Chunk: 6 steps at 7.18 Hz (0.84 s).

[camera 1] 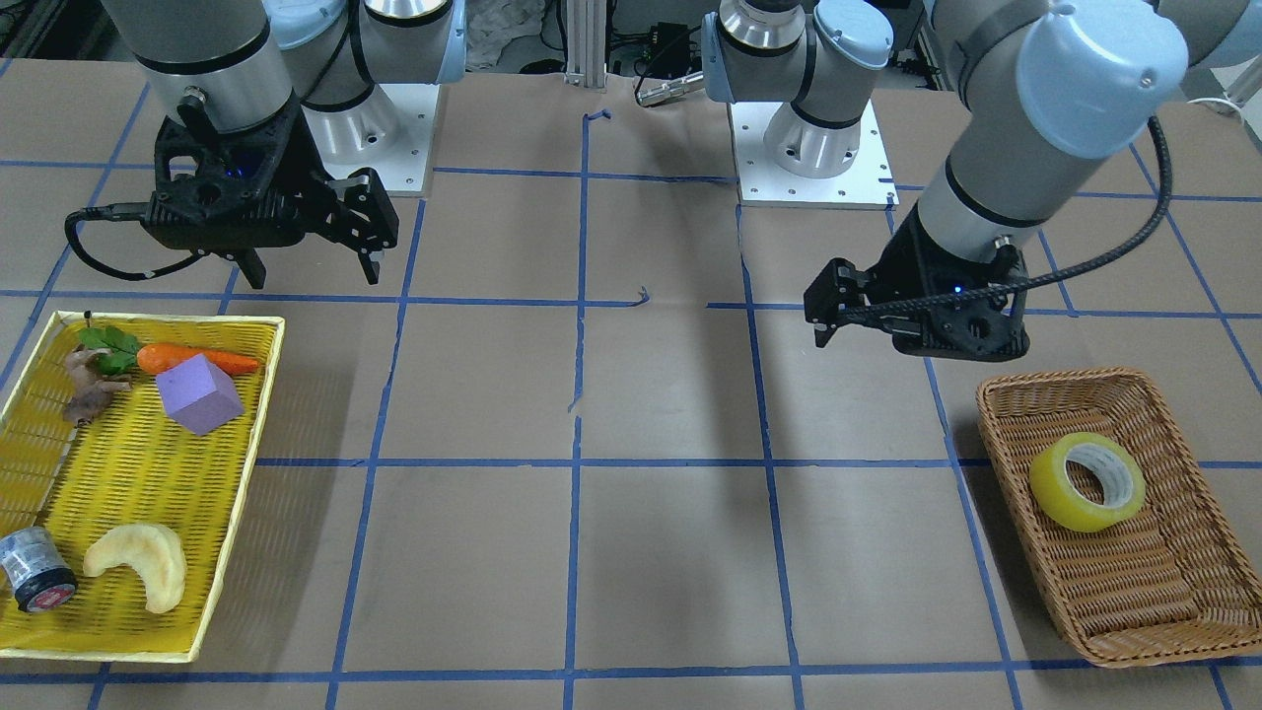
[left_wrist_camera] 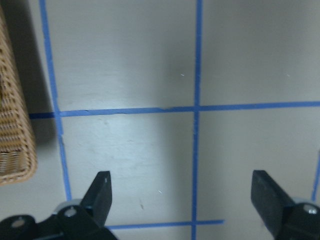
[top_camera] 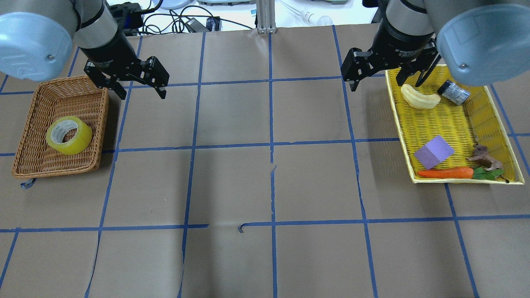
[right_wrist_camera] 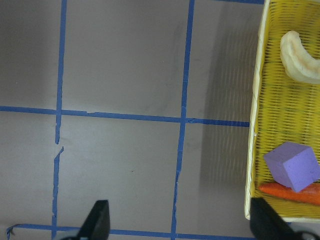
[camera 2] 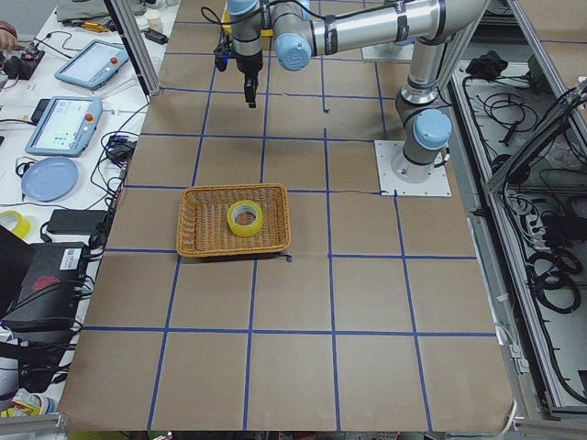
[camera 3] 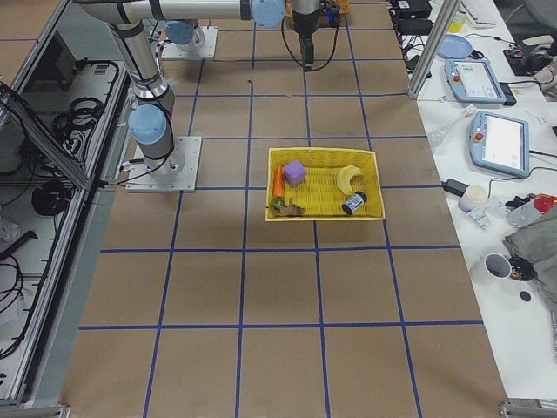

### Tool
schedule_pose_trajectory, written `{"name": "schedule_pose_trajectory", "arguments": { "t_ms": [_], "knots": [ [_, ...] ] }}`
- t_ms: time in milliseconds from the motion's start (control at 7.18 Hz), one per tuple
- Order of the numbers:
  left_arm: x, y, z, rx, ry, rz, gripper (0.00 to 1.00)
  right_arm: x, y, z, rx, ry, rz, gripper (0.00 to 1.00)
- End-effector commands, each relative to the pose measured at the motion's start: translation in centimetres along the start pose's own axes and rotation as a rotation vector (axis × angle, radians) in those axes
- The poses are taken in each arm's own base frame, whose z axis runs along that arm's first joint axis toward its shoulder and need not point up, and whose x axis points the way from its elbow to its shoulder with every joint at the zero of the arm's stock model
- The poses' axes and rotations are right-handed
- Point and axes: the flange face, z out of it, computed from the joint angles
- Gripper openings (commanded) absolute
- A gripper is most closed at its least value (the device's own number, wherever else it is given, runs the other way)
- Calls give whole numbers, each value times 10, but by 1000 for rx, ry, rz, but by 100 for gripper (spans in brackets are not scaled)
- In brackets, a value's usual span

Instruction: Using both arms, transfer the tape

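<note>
The yellow translucent tape roll (top_camera: 68, 135) lies flat in a brown wicker basket (top_camera: 25, 124) on the table's left side; it also shows in the front view (camera 1: 1087, 480) and the left side view (camera 2: 244, 218). My left gripper (top_camera: 142, 93) hangs open and empty above the table, just beyond the basket's far right corner and apart from the tape. It also shows in the front view (camera 1: 826, 314) and its wrist view (left_wrist_camera: 182, 187). My right gripper (top_camera: 385, 82) is open and empty above the yellow tray's far left corner, seen too in the front view (camera 1: 311, 271).
A yellow mesh tray (top_camera: 497, 107) on the right holds a purple block (top_camera: 433, 151), a carrot (top_camera: 445, 173), a pale crescent (top_camera: 419, 98), a dark grey cylinder with a red end (camera 1: 35, 570) and a brown root (top_camera: 482, 156). Blue tape lines grid the brown table.
</note>
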Motion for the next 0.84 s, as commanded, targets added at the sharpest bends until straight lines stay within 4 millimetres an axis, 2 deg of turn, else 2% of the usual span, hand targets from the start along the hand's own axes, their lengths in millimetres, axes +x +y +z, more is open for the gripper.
{"name": "schedule_pose_trajectory", "arguments": {
  "t_ms": [0,697],
  "knots": [
    [16,16,-10,-25,0,17,100,-1,0,0,2,-4,0,100],
    [16,20,-12,-22,-1,17,100,-1,-2,-3,8,-5,0,100]
  ]
}}
